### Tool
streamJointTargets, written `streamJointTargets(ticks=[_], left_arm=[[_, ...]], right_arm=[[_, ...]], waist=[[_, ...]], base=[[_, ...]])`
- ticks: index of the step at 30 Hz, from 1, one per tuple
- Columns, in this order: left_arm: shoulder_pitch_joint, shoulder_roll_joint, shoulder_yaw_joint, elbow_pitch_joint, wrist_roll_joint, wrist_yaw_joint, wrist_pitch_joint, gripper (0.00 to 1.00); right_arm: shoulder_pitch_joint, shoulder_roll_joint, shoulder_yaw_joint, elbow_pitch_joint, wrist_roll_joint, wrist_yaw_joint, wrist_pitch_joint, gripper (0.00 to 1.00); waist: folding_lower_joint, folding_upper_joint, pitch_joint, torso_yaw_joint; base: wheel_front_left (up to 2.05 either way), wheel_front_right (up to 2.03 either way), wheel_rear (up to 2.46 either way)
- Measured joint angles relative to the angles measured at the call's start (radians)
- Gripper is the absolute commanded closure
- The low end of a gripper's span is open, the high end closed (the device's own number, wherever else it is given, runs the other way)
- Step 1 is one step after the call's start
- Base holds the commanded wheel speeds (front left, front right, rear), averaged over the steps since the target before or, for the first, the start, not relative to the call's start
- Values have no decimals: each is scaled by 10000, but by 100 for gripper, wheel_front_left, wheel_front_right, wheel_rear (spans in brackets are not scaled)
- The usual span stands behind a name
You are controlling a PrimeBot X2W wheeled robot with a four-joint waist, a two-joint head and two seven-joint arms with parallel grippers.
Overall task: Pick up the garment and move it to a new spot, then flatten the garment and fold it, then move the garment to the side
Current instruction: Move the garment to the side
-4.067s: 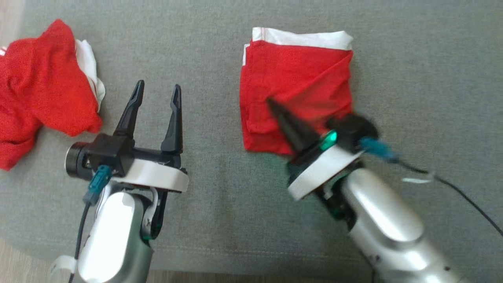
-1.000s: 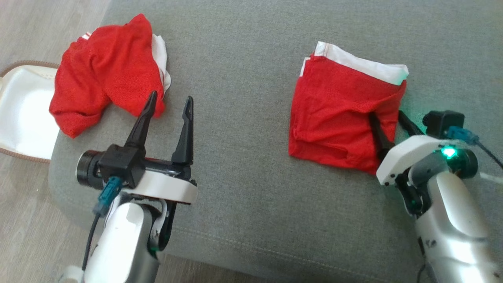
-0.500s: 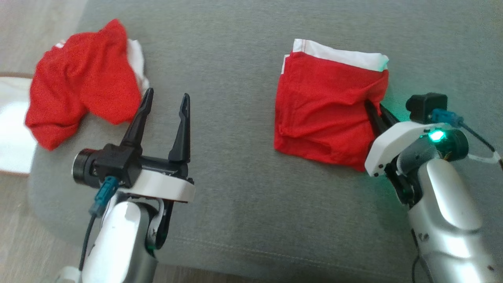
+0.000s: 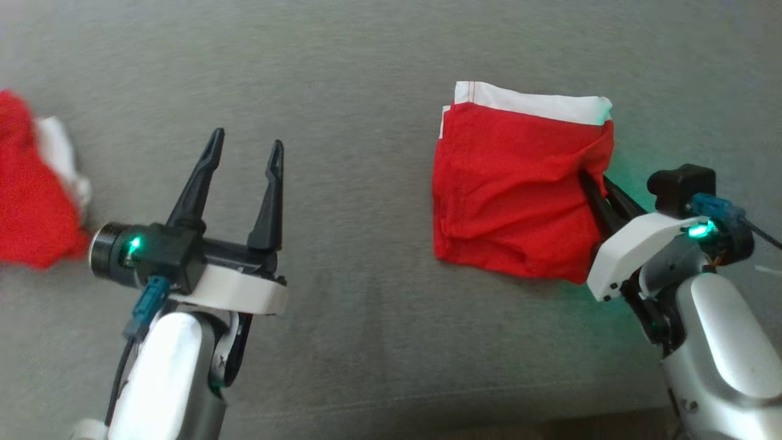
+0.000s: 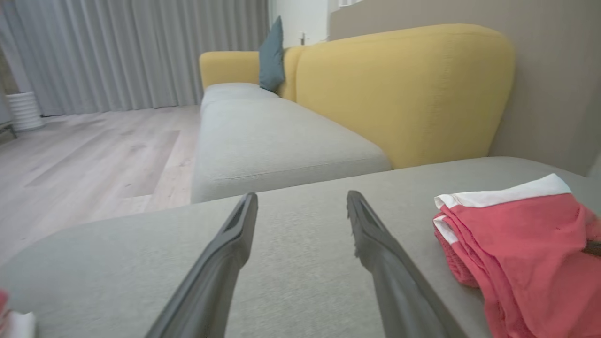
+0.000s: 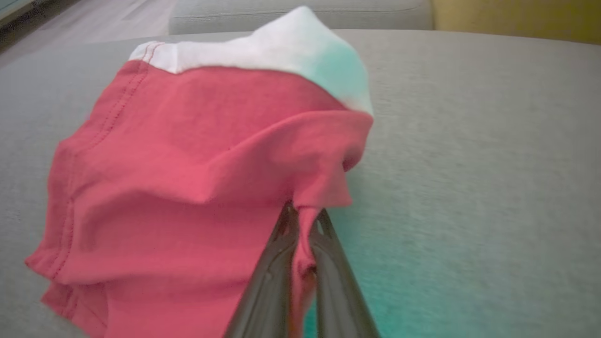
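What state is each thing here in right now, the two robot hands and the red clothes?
folded red garment: folded into a rough square, white band along its far edge, right edge bunched up.
right gripper: fingers shut on the folded red garment's right edge.
left gripper: fingers open, empty, over the grey cushion.
crumpled red garment: heaped, unfolded, lying apart from both grippers.

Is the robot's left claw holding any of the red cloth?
No, the left gripper stands open over the grey cushion, with nothing between its fingers.
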Motion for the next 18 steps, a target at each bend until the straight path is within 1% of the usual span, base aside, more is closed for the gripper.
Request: streamJointTargets(ticks=[4,7,9,13,18], left_arm=[[-21,79,-171,-253,94,-90,178,0],[-113,155,-247,-372,161,-171,305,0],[-265,249,-322,-476,186,-180,412,0],[-659,349,-443,-648,267,-261,516,0],[-995,403,-500,-832,412,-345,602,0]], right_arm=[[-84,-259,-15,63,82,0,-13,100],[-307,-518,-171,389,79,0,-58,100],[-662,-805,-431,702,77,0,-207,100],[-1617,-1354,-1177,1200,-42,0,-556,100],[-2533,-1588,-1685,1804,-115,0,-888,100]], waist=[[0,0,186,-792],[0,0,401,-1300],[0,0,588,-1572],[1,0,1040,-1936],[2,0,1586,-2193]], base=[[0,0,0],[0,0,0],[0,0,0],[0,0,0],[0,0,0]])
